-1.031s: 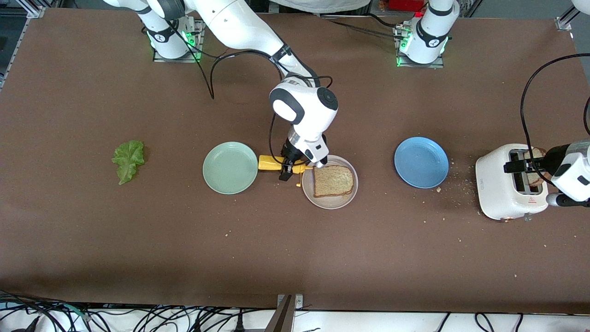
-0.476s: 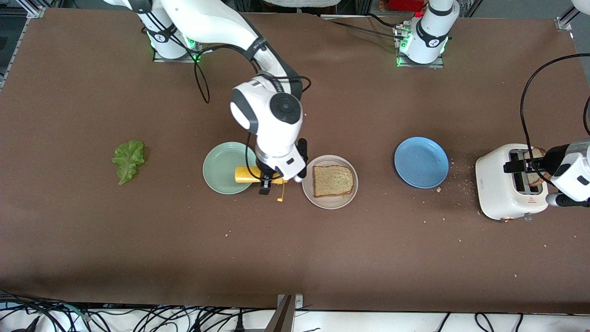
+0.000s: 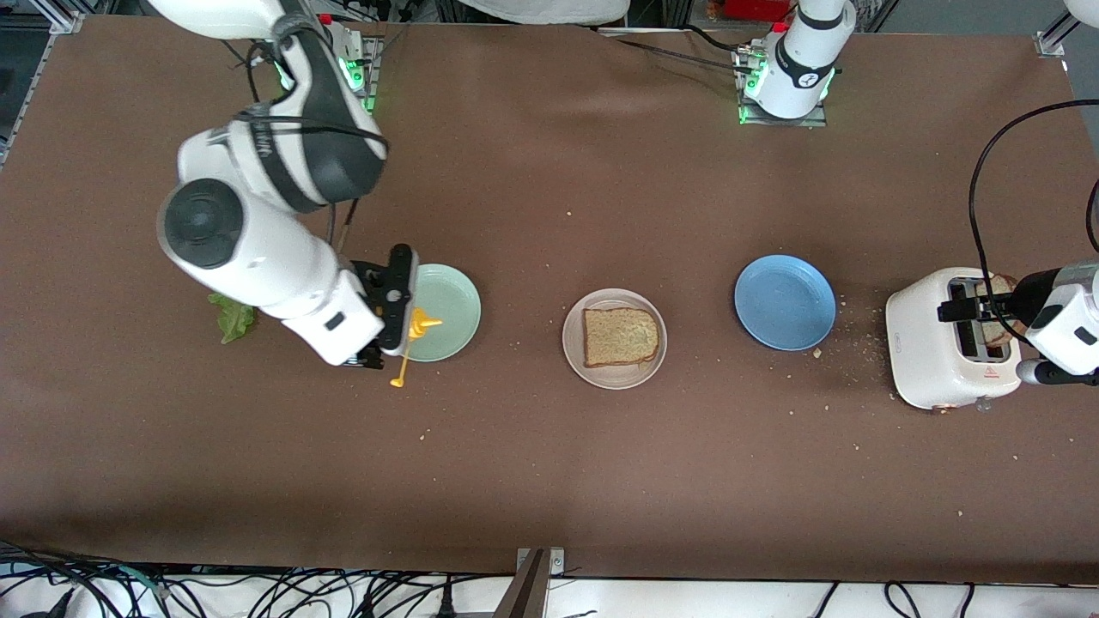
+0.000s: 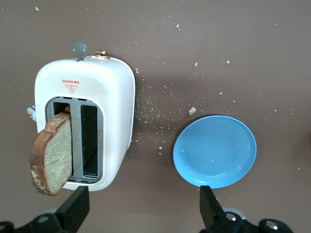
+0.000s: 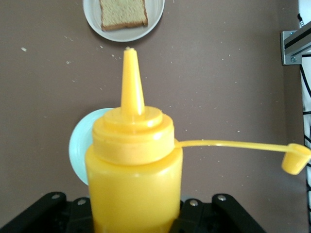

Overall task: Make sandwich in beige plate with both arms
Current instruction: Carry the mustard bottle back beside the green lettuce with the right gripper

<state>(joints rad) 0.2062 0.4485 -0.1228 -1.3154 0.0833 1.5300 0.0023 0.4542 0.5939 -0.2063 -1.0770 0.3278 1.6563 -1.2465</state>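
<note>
right hand [image 3: 378,330] grips a yellow bottle [image 5: 133,170] over the crumb-strewn brown table [image 3: 549,481]; left hand [image 4: 141,213] gapes above the toaster [image 4: 87,126].

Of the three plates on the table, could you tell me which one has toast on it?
The beige plate in the middle; the mint-green plate and blue plate hold no toast.

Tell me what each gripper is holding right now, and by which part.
The right gripper clamps the yellow plastic squeeze bottle around its lower body, over the mint-green plate's edge. The left gripper is open, holding nothing.
</note>
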